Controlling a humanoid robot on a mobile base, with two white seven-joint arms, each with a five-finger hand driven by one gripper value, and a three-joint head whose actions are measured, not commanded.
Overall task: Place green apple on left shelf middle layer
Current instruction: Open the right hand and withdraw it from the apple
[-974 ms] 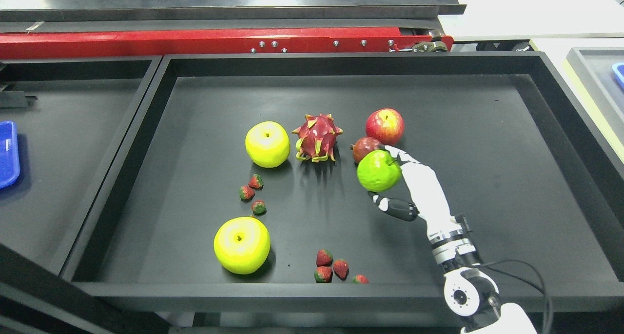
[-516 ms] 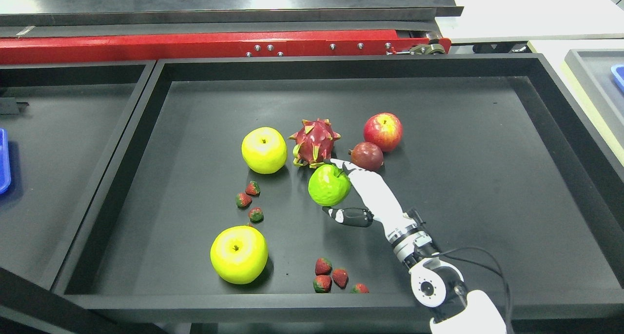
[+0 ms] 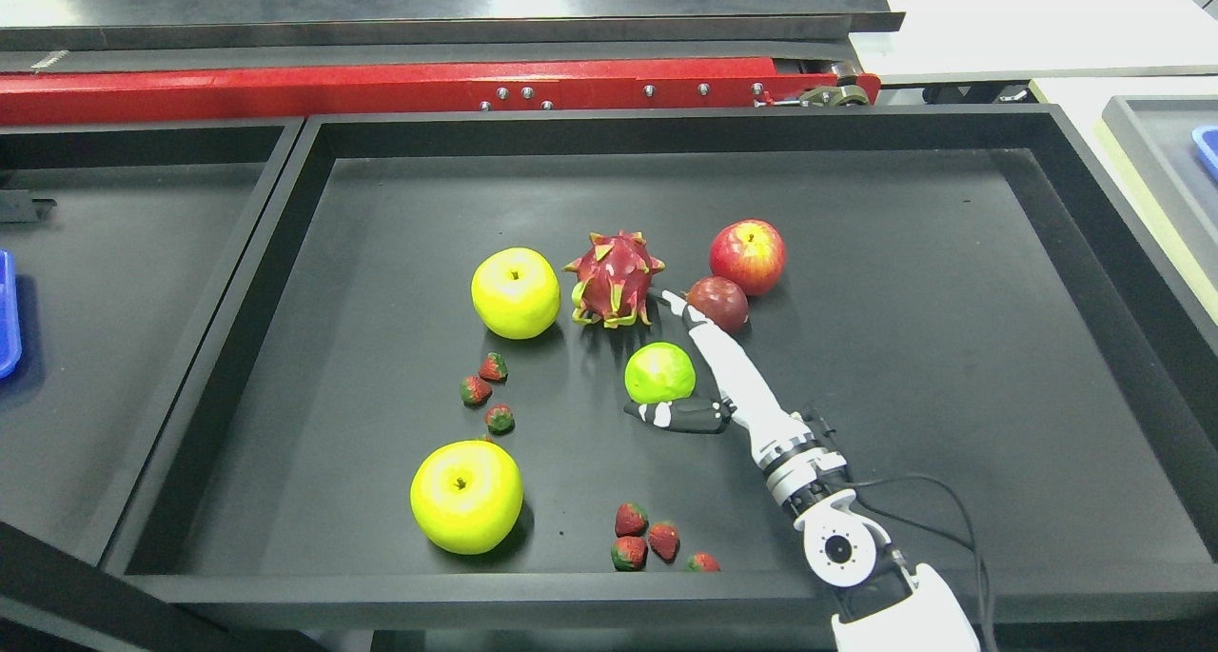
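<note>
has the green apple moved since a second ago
Yes. The green apple went left: it was just in front of the dark red fruit, now it sits below the dragon fruit, beside the right hand.

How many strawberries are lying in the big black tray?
At least 7. Three strawberries lie left of the green apple; four more sit near the tray's front rim.

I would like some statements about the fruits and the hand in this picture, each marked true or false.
1. The green apple lies in the black tray. True.
2. The right hand is closed around the red apple. False: its fingers are extended beside the green apple.
3. Two yellow apples are in the tray. True.
4. The dragon fruit sits in the front left corner. False: it lies near the middle, between a yellow apple and a dark red fruit.
5. Strawberries are scattered in the tray. True.
</note>
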